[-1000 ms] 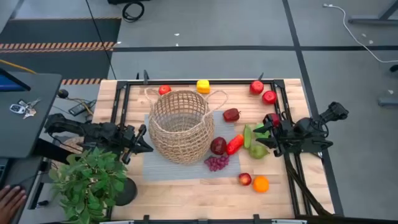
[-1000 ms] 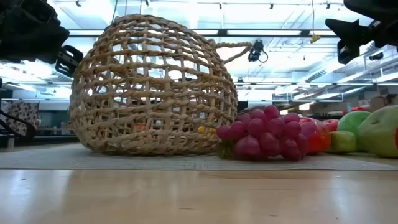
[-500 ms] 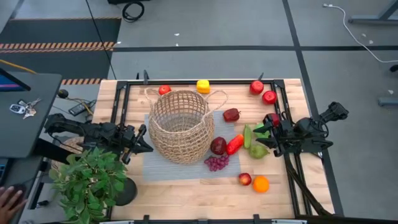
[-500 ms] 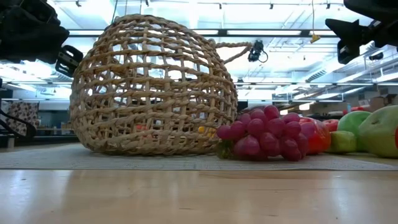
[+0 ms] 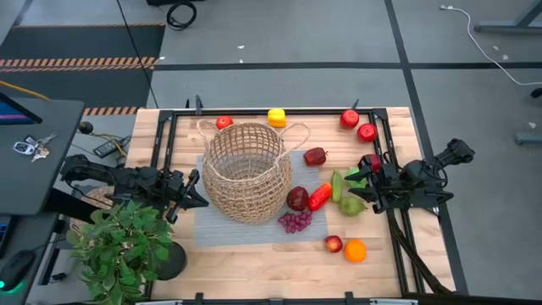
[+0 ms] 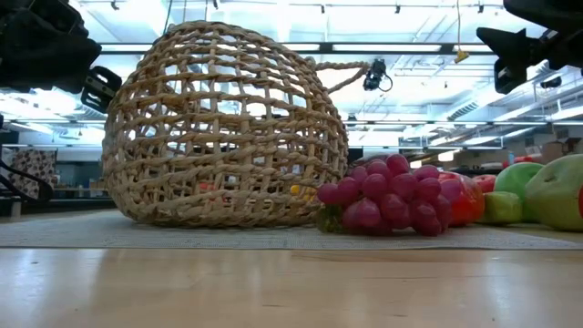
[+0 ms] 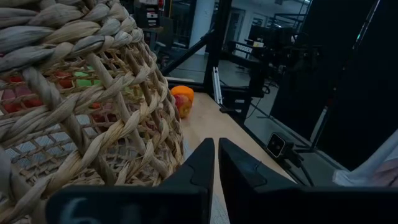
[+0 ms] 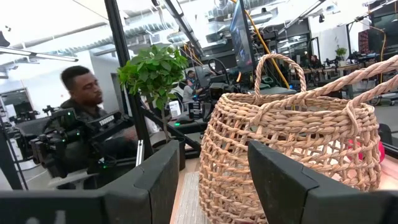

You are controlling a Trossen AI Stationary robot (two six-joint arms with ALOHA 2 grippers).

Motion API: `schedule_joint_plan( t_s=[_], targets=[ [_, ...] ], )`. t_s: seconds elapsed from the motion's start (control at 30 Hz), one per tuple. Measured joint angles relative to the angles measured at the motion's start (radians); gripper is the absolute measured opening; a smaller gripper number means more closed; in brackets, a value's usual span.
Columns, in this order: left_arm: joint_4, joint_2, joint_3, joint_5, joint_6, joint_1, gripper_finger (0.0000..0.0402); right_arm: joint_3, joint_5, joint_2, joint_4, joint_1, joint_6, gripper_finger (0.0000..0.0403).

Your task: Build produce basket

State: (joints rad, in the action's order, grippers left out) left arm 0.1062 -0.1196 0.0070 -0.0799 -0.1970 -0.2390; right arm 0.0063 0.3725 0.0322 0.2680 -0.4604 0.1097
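I see the wicker basket [image 5: 247, 172] on the grey mat [image 5: 212, 229] mid-table, nothing in it yet, produce scattered toward the right edge. My right gripper [image 5: 362, 188] hovers with fingers parted and nothing between them, just beside the green pears [image 5: 345, 193]; the left gripper [image 5: 191, 191] waits clenched and empty against the basket's left side. I'd drop squarely over one pear, clear of the red chili [image 5: 319, 196], then close.

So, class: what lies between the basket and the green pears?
In the high view, between the basket and the green pears lie a dark red fruit and a red chili.
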Motion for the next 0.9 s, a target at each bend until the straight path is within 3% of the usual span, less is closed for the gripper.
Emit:
schedule_joint_plan(
  t_s=[0.9],
  targets=[
    [0.000, 0.000, 0.000, 0.000, 0.000, 0.000, 0.0032, 0.000, 0.000, 0.000, 0.000, 0.000, 0.000, 0.0197]
  ],
)
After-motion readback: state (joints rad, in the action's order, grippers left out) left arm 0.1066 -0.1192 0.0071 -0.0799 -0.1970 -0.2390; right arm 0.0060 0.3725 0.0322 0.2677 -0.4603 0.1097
